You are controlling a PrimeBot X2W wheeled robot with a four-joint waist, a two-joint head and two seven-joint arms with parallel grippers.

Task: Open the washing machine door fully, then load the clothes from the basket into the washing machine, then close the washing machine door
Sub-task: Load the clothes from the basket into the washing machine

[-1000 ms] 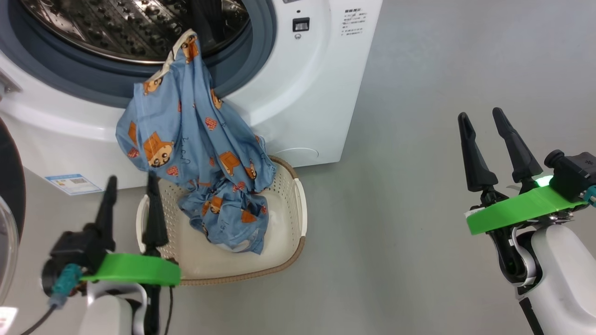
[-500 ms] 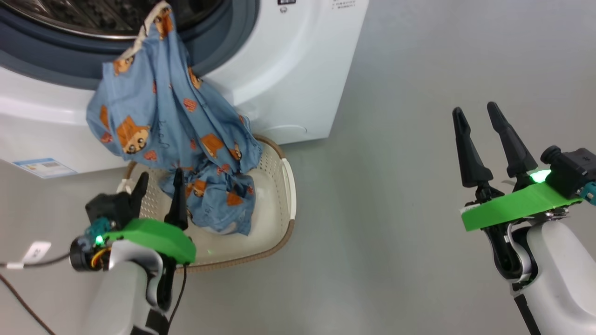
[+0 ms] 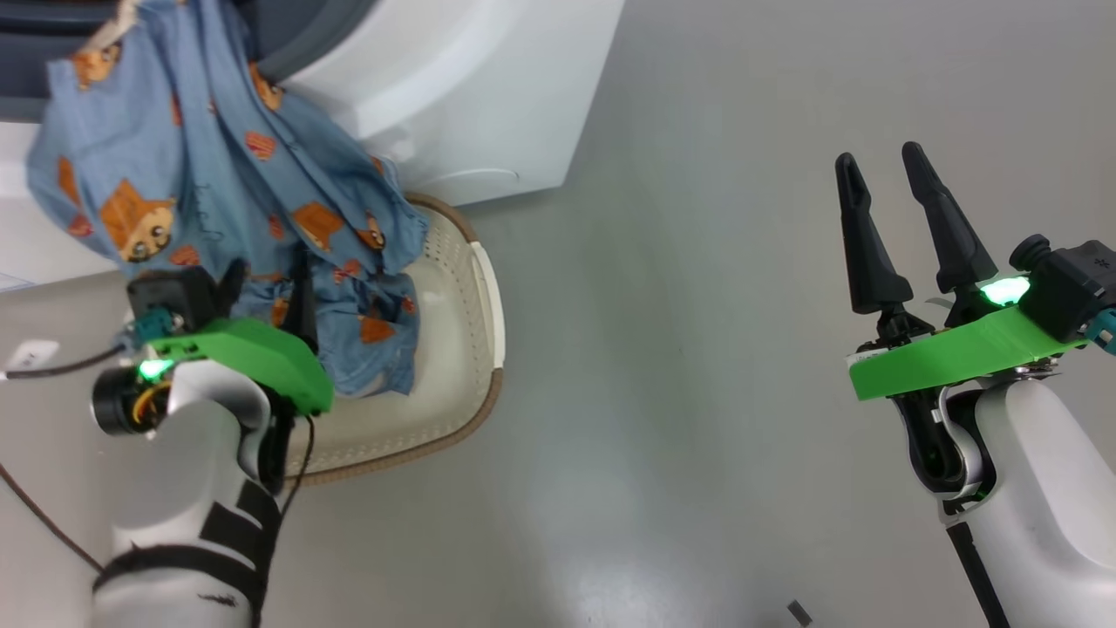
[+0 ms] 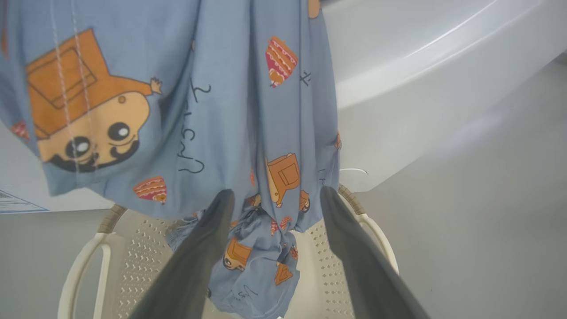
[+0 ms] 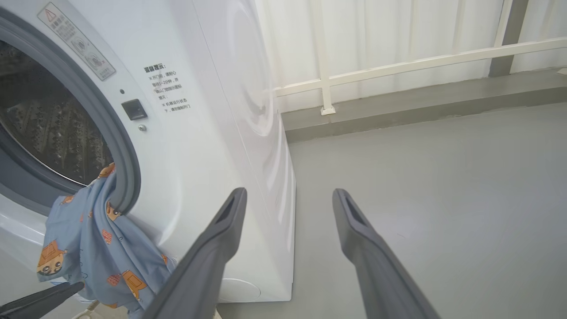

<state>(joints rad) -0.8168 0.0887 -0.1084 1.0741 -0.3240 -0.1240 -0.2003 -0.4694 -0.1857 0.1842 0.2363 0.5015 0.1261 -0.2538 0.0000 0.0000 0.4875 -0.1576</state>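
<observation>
My left gripper [image 4: 275, 192]: fingers apart, just before the light blue cartoon-printed clothes [image 3: 218, 174] | clothes: hanging from the white box-shaped washing machine [image 3: 471, 78] mouth into the cream perforated plastic basket [image 3: 484, 288] | my right gripper [image 3: 878, 155]: fingers apart, empty, above grey floor [image 3: 680, 349]

head view: washing machine [image 3: 488, 96] cut by top + left edges, just its lower front corner in; grey ring [image 3: 296, 35] only a sliver at top. clothes [image 3: 200, 148] run off the top edge, so where they're caught can't be seen here. basket [image 3: 475, 349]: left side hidden behind left arm [image 3: 192, 453] + fabric, inside mostly covered. left gripper [image 3: 266, 277] fingers dark against the cloth, touching or not, can't tell. tiny dark bit [image 3: 798, 613] on floor [image 3: 697, 392], too small to id. left wrist view: label [image 4: 17, 204] cut by left edge, print unreadable. right wrist view: printed notice [image 5: 167, 88] too small to read; drum [image 5: 53, 119] cut by left edge.
</observation>
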